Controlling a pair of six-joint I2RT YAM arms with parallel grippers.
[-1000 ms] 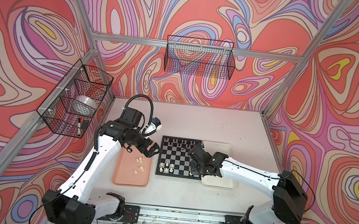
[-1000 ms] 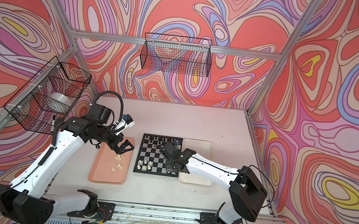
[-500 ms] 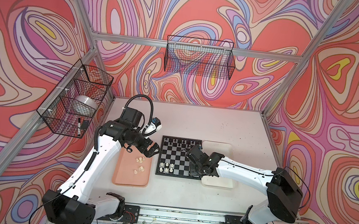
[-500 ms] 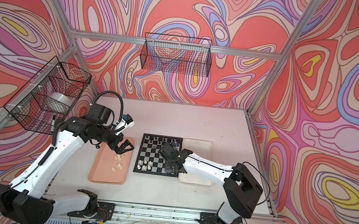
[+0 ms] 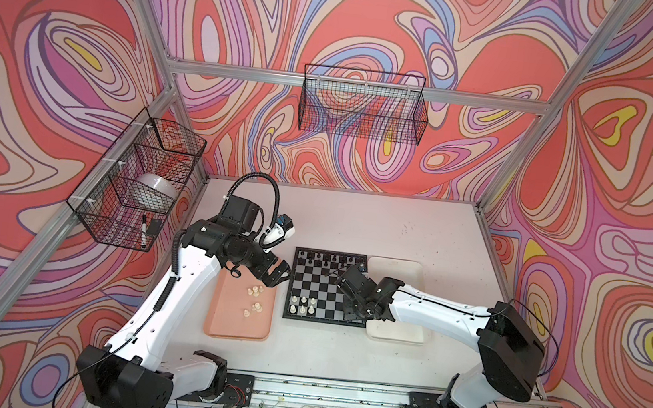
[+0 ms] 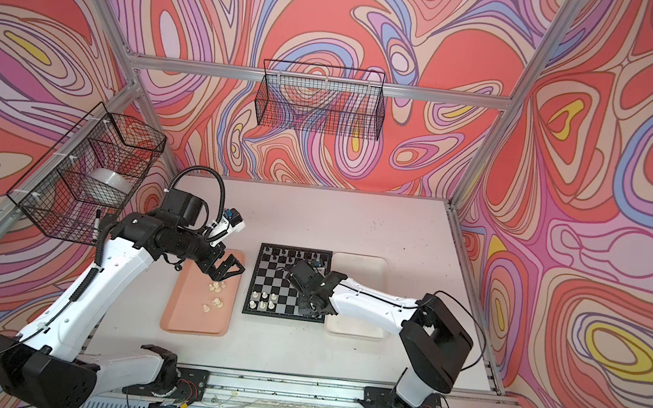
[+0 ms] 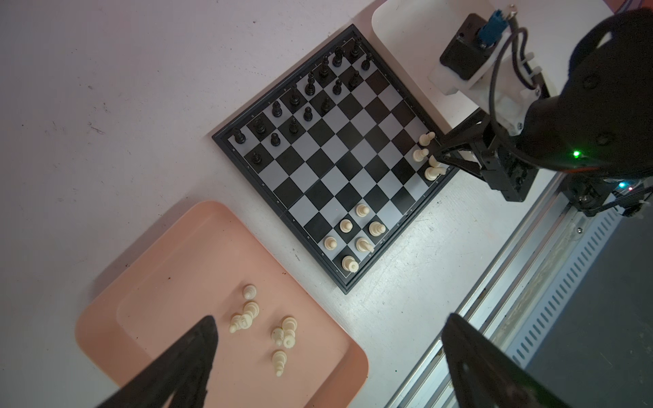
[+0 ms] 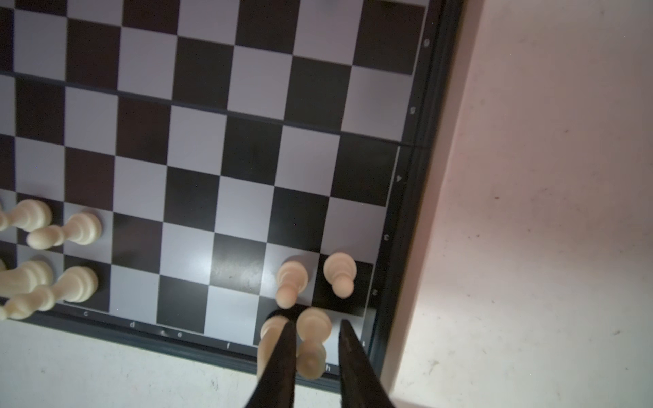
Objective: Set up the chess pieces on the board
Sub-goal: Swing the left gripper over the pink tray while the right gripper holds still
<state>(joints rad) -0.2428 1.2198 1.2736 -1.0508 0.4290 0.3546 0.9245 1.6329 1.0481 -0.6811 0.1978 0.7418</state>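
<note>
Right hand (image 8: 317, 321), grip on piece (image 8: 312, 341) unclear

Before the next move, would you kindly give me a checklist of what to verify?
1. The left gripper open above the pink tray: ok.
2. The cream pieces there spaced for a clean pick: not ok, mostly bunched.
3. The right gripper free of the corner piece: cannot tell.
4. Clearance from the neighbouring piece: not ok, nearly touching.
5. The black pieces in two rows on the board: ok.

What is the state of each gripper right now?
Left gripper: open, holding nothing.
Right gripper: jaws close around a white chess piece; grip cannot be told.
</note>
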